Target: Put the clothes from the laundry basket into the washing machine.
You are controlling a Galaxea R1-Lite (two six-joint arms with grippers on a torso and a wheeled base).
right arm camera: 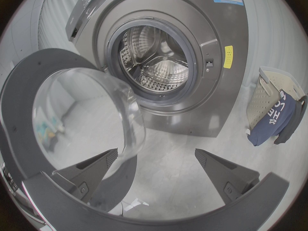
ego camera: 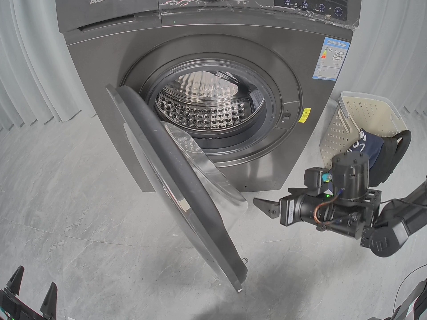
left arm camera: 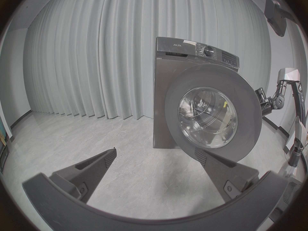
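the right gripper [ego camera: 267,207] is held wide open and empty, touching nothing, over the floor between the open door [ego camera: 178,187] and the laundry basket [ego camera: 344,116]. the left gripper [ego camera: 33,287] is likewise spread, empty. the clothes [ego camera: 372,146] are draped over the basket rim, hung lengthwise downward, beside the washing machine [ego camera: 102,63].

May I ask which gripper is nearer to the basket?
Right. The right gripper is close by the basket; the left gripper is far off, beyond the open door.
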